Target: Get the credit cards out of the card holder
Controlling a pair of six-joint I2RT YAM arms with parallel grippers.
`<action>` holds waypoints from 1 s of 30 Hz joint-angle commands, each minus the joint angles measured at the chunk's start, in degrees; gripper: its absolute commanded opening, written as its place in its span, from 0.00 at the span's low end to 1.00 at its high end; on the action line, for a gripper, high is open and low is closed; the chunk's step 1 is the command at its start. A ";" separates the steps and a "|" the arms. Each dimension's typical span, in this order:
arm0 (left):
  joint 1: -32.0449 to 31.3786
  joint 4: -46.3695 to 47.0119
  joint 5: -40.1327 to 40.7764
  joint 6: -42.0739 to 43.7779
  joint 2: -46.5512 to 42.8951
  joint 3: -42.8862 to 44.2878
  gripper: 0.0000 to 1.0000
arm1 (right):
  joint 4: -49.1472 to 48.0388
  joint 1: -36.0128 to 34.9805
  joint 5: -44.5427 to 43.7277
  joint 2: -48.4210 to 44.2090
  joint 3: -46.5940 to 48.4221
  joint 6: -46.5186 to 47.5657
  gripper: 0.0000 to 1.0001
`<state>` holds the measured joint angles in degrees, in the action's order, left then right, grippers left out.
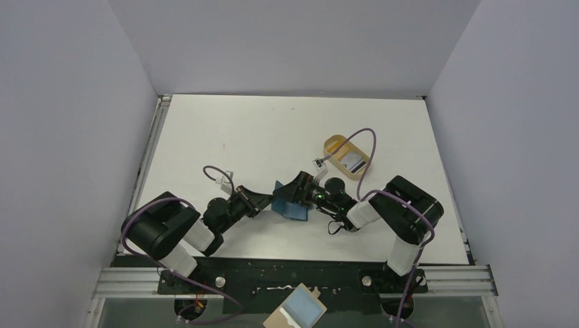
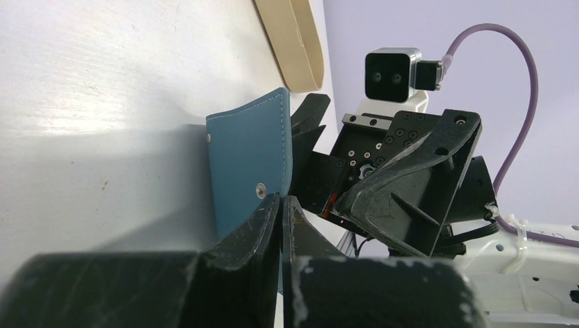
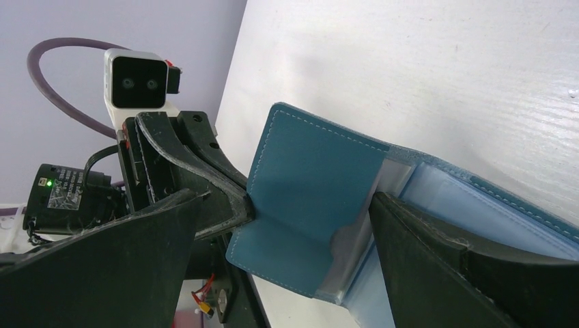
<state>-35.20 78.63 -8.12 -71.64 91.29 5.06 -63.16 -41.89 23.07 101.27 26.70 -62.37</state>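
Observation:
The teal card holder lies half unfolded on the white table between my two grippers. My left gripper is shut on the edge of its raised outer flap, near the snap. My right gripper is open and straddles the holder; one finger rests against the light-blue inner pockets. A pale grey credit card shows through a pocket's cut-out. Another credit card, with a dark stripe, lies in the tan oval tray.
The tray stands just beyond the right gripper, and its rim shows in the left wrist view. A tan board with a light-blue rectangle lies below the table's near edge. Purple cables loop over both arms.

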 commanded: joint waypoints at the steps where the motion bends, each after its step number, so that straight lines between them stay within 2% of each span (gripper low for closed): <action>1: -0.13 1.61 1.85 1.72 1.98 -0.35 0.00 | -12.23 -1.09 6.79 -1.53 2.28 -2.33 0.98; 20: 0.83 1.70 1.89 4.14 9.68 -0.11 0.00 | 3.75 -1.09 7.26 -11.83 2.07 4.20 0.99; 25: 0.77 1.61 1.30 3.12 15.58 1.39 0.00 | 2.76 -1.00 7.92 -11.27 1.78 3.71 0.99; 30: 0.75 1.61 0.82 3.25 15.53 2.33 0.00 | 2.85 -1.56 8.11 -9.58 2.29 3.86 0.99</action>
<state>-34.41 79.83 -7.53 -69.78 106.69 6.55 -52.82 -42.26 28.40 91.98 26.74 -59.00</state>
